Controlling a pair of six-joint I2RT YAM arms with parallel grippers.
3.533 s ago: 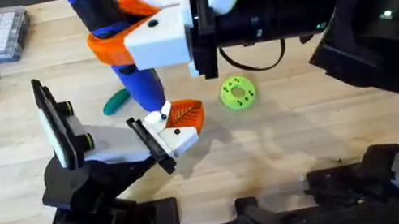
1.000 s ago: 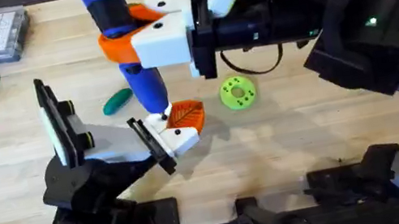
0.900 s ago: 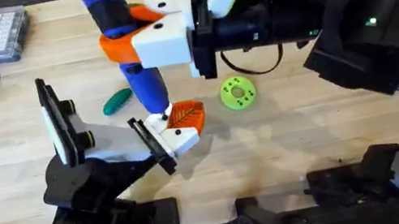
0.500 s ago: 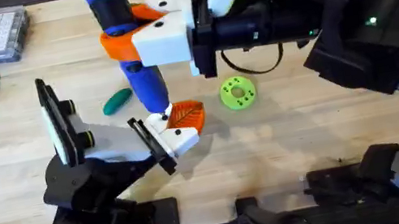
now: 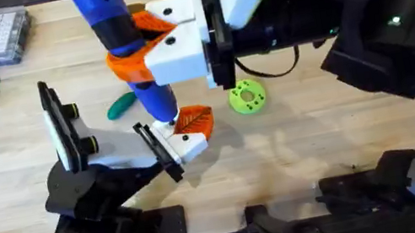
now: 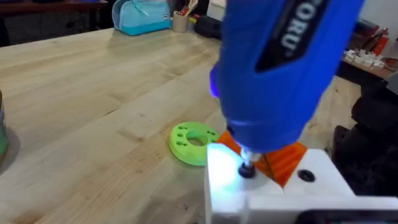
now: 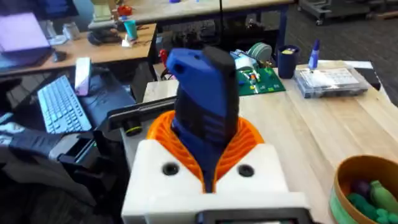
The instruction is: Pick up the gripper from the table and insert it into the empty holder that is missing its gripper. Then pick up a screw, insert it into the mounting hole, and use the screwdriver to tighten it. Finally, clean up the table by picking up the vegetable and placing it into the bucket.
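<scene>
Left claw point(image 5: 172, 148) is at the lower left of the table in the overhead view, and I judge it is closed; the holder point(image 5: 182, 142), the white block with a black plate behind it, is part of the claw itself. The orange gripper point(image 5: 194, 120) already sits in this holder. Compared with half a second ago, the screwdriver point(image 5: 127, 49) has tilted: its top now leans more toward the left, while its tip is at the same place on the holder. I think this means the screw is being tightened, or the tool is being aligned on it; the screw itself I cannot see.

In the left wrist view the metal tip point(image 6: 247, 169) touches a dark hole on the white block, just beside the orange piece.

More to the right, the right claw point(image 5: 146, 48) is clamped around the blue body, with orange pads on both sides. The vegetable point(image 5: 121, 106) lies on the table just left of the screwdriver, not touched. The bucket point(image 7: 365, 186) appears in the right wrist view, with something green inside already.
</scene>
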